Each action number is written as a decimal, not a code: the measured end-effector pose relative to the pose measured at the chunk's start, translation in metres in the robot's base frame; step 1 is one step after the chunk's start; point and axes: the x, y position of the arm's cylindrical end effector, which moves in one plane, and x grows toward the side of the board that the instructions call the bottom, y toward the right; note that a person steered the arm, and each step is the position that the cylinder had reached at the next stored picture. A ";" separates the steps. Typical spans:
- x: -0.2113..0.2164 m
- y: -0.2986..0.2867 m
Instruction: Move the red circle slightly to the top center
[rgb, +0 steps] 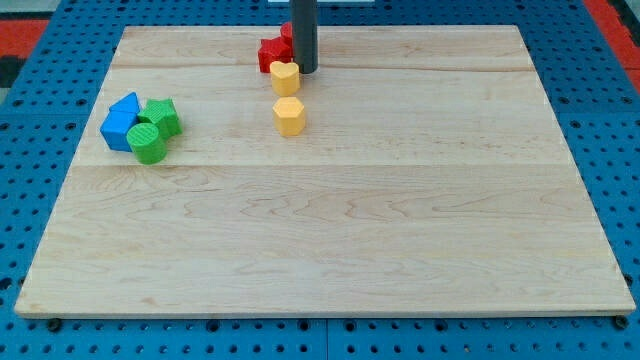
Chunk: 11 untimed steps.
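Note:
My tip (305, 71) rests on the board near the view's top centre. Two red blocks lie just left of the rod. One (271, 54), with an angular outline, sits left of the tip. The other (286, 31) is further toward the view's top and partly hidden behind the rod, so I cannot make out its shape. A yellow block (285, 78) sits against the tip's lower left side, touching the angular red block. A yellow hexagon (289, 116) lies apart, below it.
At the view's left a blue block (120, 122), a green block (162, 116) and a green cylinder (149, 144) cluster together. The wooden board's top edge (400, 28) runs close behind the red blocks. Blue pegboard surrounds the board.

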 end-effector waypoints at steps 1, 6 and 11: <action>-0.009 0.024; -0.033 0.006; -0.047 0.049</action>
